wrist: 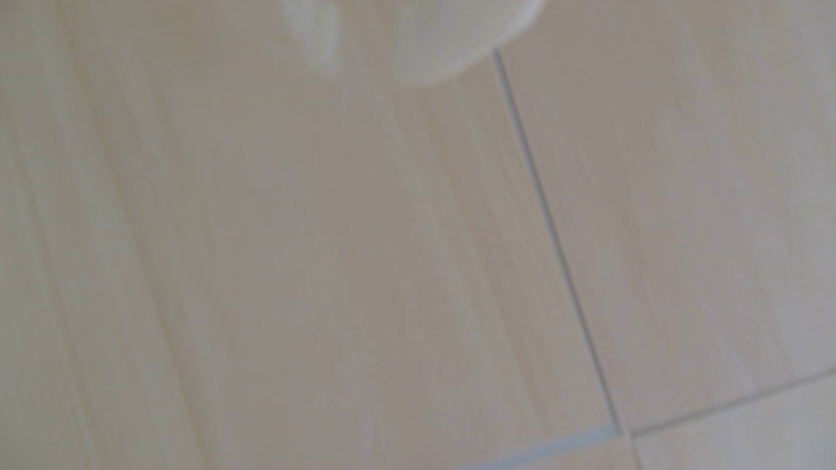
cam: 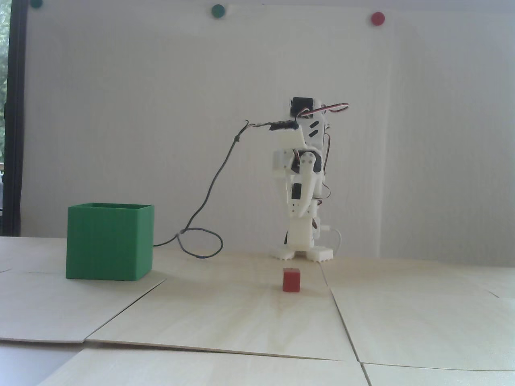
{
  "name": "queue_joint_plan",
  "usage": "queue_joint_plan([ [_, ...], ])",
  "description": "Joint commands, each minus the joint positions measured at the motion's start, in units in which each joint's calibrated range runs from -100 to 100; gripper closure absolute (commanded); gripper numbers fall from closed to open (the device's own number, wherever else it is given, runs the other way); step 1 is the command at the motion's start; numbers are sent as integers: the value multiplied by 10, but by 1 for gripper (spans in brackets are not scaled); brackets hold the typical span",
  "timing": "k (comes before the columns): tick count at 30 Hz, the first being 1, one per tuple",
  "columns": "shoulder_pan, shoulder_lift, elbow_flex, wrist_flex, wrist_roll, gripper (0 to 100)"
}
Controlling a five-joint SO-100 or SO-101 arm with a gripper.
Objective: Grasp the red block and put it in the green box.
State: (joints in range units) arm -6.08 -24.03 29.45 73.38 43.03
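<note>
pincer (cam: 299, 209) is folded down in front of the arm, tips pointing at the bench (cam: 225, 321), sitting just above the base. I can't tell jaw gap from the fixed view, fingers overlap the white body. Wrist view only gives me two blurred white finger (wrist: 434, 49) shapes at the top edge; I can't say for sure from that whether the jaws are open or shut. Nothing held as far as I can see

red block (cam: 291, 280) sits on the bench in front of the base, nearer the camera, roughly in line with the arm and just left of a panel seam in the fixed view. It's not in the wrist view at all, only bare wood and seams there

green box (cam: 109, 242) is well off to the left in the fixed view, open top, well apart from the block. The grey cable (cam: 209, 193) loops down beside the box

my read: reach is under way. How I'd run it:
- open the jaws wide before descending
- extend forward until the block enters the wrist view, centre it between the fingers
- square the jaws to two flat faces, not the corners
- come down vertically, stop short of the bench, close
- lift above the box rim before swinging
- watch the cable slack near the box
</note>
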Motion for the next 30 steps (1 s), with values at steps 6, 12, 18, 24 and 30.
queue_joint_plan([
  [6, 1, 237, -263, -5, -2, 97],
  [12, -1, 363, -383, -5, -2, 97],
  [18, -7, 452, -498, -5, -28, 97],
  [24, -7, 478, -522, -5, -26, 97],
  [30, -8, 475, -516, -5, -24, 97],
])
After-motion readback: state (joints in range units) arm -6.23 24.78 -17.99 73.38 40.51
